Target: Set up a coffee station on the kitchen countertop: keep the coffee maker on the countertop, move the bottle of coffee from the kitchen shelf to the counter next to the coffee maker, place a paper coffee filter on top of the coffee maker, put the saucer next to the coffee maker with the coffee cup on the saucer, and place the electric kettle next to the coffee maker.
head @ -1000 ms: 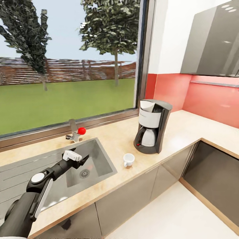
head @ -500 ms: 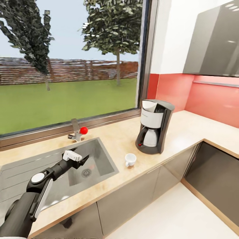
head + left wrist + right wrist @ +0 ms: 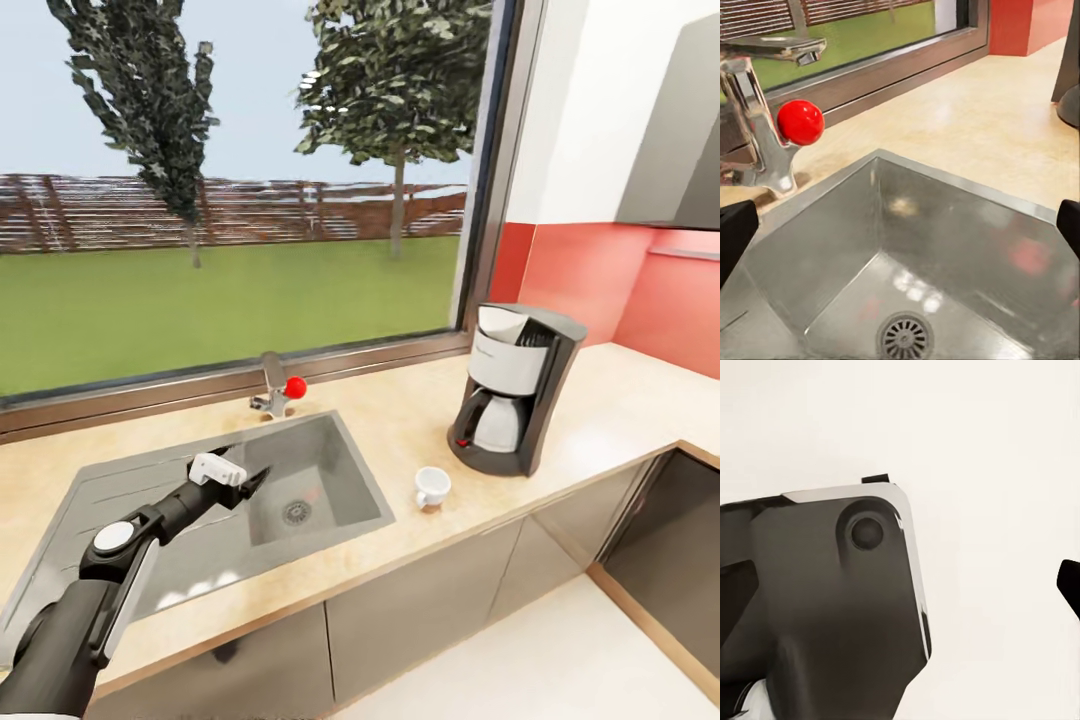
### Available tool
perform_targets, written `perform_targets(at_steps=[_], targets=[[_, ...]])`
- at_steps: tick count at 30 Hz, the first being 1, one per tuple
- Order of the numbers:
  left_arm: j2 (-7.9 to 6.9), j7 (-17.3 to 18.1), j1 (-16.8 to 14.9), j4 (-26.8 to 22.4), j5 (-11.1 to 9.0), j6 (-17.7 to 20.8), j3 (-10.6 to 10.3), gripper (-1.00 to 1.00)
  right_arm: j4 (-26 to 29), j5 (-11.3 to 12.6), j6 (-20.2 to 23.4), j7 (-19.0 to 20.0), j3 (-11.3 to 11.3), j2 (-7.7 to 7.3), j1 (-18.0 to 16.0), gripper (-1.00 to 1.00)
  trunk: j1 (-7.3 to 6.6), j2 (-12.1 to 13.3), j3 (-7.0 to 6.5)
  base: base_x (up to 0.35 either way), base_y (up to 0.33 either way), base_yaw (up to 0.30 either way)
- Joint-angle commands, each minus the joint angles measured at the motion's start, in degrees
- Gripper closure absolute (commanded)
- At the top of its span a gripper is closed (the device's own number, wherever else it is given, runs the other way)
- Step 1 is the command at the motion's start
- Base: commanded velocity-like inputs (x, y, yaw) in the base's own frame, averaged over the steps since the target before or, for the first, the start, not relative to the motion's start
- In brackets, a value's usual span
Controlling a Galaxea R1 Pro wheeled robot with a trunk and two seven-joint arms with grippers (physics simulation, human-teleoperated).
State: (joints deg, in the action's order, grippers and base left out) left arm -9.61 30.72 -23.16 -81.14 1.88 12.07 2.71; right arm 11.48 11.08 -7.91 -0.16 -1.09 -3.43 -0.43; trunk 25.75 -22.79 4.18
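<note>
One coffee maker point(image 3: 516, 388), one coffee cup point(image 3: 432, 486), one sink point(image 3: 330, 455), one tap point(image 3: 272, 385) with one red knob point(image 3: 295, 386), all on the kitchen countertop point(image 3: 400, 420).

Coffee maker standing upright toward 3 o'clock in the head view, carafe seated under its white front, black handle turned toward the sink. Coffee cup upright on the bare worktop, apart from the machine at about its 8 o'clock, near the counter's front edge; inside of the cup too small to read. Sink basin at the middle of the head view, holding nothing but a round drain grate point(image 3: 905, 337); drainboard running off toward 9 o'clock. Tap at the basin's 12 o'clock rim, against the window sill, red knob point(image 3: 800, 122) on its side.

Left gripper point(image 3: 243, 480) reaching out over the sink's near-left corner, at roughly 7 o'clock in the head view. Spread wide and holding nothing: in the left wrist view one dark fingertip point(image 3: 735, 229) at each side edge, the basin and drain seen between them. Touching nothing visible; hanging above the steel.

Right gripper: spread wide. Right wrist view taken up by a dark robot body panel point(image 3: 832, 600) against a pale floor point(image 3: 997, 450), with one dark fingertip point(image 3: 1071, 583) at each side edge.
</note>
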Motion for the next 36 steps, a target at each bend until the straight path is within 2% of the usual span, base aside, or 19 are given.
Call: perform_targets(at_steps=[1, 5, 7, 9, 13, 30, 36], targets=[[0.03, 0.35, 0.12, -0.03, 0.17, 0.27, 0.09, -1.0, -0.03, 0.43, -0.2, -0.02, -0.14, 0.0, -0.02, -1.0, 0.04, -0.13, 0.13, 0.0, 0.0, 0.277], [0.12, 0.28, 1.05, 0.04, 0.08, -1.8, 0.16, -1.0, -0.03, 0.43, -0.18, -0.02, -0.14, 0.0, -0.03, -1.0, 0.04, -0.13, 0.13, 0.0, 0.0, 0.277], [0.13, -0.05, 2.07, 0.13, -2.7, -4.79, 0.22, -1.0, -0.05, 0.43, -0.2, -0.02, -0.14, 0.0, -0.06, -1.0, 0.04, -0.13, 0.13, 0.0, 0.0, 0.277], [0.09, -0.8, 2.69, 0.17, -4.64, -6.39, 0.25, -1.0, -0.05, 0.43, -0.19, -0.02, -0.14, 0.0, -0.04, -1.0, 0.04, -0.13, 0.13, 0.0, 0.0, 0.277], [0.11, -2.83, 3.09, 0.2, -5.99, -7.42, 0.22, -1.0, -0.06, 0.43, -0.18, -0.02, -0.14, 0.0, -0.03, -1.0, 0.04, -0.13, 0.13, 0.0, 0.0, 0.277], [0.11, -3.04, 3.14, 0.2, -6.1, -7.5, 0.19, -1.0, -0.06, 0.43, -0.17, -0.02, -0.14, 0.0, -0.04, -1.0, 0.04, -0.13, 0.13, 0.0, 0.0, 0.276], [0.11, -3.05, 3.16, 0.2, -6.1, -7.5, 0.19, -1.0, -0.06, 0.43, -0.17, -0.02, -0.14, 0.0, -0.01, -1.0, 0.04, -0.13, 0.13, 0.0, 0.0, 0.075]])
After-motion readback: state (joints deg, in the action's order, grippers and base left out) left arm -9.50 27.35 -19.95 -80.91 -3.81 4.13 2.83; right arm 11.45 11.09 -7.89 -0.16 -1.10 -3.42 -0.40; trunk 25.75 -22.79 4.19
